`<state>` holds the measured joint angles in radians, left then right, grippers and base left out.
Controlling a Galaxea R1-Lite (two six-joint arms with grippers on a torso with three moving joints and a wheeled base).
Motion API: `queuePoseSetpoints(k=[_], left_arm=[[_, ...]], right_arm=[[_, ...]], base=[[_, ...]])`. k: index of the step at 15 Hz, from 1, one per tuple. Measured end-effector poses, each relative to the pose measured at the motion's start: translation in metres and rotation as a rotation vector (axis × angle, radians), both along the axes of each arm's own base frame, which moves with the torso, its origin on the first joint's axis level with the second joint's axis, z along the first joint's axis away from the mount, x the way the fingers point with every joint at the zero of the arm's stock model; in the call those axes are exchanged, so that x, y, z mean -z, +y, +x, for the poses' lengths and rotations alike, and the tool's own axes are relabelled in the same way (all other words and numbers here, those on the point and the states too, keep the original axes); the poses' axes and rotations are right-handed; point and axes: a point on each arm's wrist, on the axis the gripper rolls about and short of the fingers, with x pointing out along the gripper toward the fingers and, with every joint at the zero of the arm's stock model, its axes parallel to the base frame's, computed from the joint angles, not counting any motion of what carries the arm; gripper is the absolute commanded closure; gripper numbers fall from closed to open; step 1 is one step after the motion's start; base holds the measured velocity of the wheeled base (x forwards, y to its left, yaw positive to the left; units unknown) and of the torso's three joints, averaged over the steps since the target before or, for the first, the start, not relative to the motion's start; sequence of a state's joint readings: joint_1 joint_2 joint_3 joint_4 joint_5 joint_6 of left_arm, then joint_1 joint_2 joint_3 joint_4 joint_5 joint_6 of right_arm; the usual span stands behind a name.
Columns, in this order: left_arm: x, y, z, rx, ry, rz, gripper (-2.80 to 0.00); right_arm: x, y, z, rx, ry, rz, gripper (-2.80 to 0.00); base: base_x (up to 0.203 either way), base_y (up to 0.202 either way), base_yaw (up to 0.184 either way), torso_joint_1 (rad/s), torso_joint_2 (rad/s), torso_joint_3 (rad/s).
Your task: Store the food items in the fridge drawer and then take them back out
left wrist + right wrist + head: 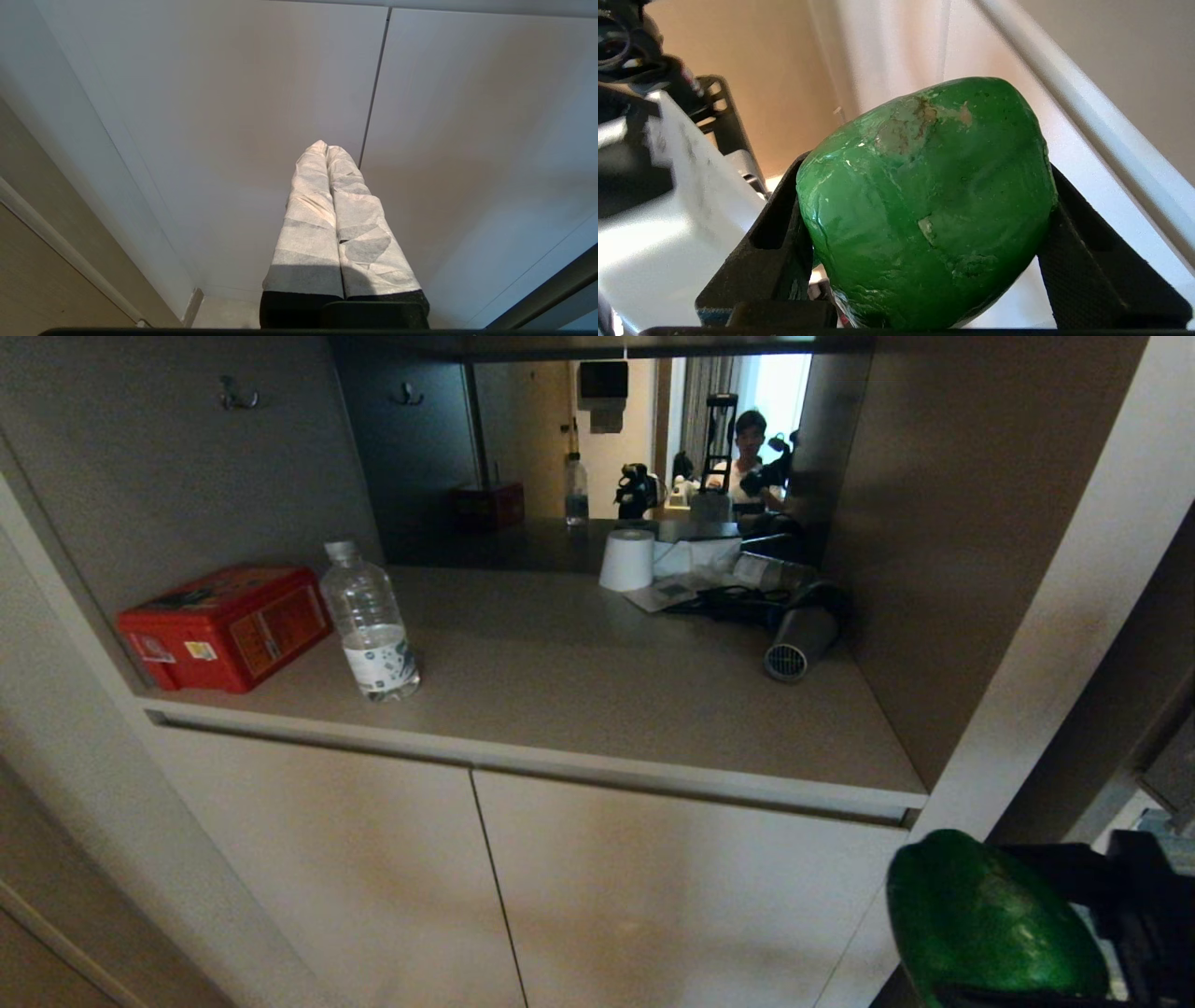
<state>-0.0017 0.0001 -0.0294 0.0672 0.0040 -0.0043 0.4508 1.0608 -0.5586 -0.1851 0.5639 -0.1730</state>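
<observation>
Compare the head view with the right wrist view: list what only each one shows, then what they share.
Head view only: the counter with a red tin box, a water bottle, a paper roll and a hair dryer.
Right wrist view only: both black fingers pressed against the pepper's sides.
Shared: the green bell pepper held in the right gripper.

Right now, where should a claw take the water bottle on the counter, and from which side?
Probably around the clear body above the label, coming level from the front: the water bottle stands upright, and the red tin crowds its left.
</observation>
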Motion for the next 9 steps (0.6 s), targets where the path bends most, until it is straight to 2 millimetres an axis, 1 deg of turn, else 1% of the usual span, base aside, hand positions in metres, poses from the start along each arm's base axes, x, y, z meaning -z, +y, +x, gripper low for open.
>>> queuePoseSetpoints(k=[1,3,5,7,9], left_arm=[[0.0,0.0,0.0,0.0,0.0,0.0,0.0],[0.0,0.0,0.0,0.0,0.0,0.0,0.0],[0.0,0.0,0.0,0.0,0.0,0.0,0.0],[0.0,0.0,0.0,0.0,0.0,0.001,0.0],[0.0,0.0,0.0,0.0,0.0,0.0,0.0]], right_arm=[[-0.002,0.012,0.01,-0.01,0.019,-0.015,0.0],[-0.007,0.043,0.033,0.017,0.058,-0.048,0.0],[-0.013,0.072,0.055,0.125,0.062,-0.059,0.0],[-0.021,0.09,0.073,0.276,0.025,-0.041,0.0],[-0.025,0.1,0.088,0.424,-0.005,-0.05,0.0]], base=[[0.0,0.0,0.0,0.0,0.0,0.0],[0.0,0.0,0.0,0.0,0.0,0.0],[0.0,0.0,0.0,0.0,0.0,0.0],[0.0,0.0,0.0,0.0,0.0,0.0],[0.0,0.0,0.0,0.0,0.0,0.0]])
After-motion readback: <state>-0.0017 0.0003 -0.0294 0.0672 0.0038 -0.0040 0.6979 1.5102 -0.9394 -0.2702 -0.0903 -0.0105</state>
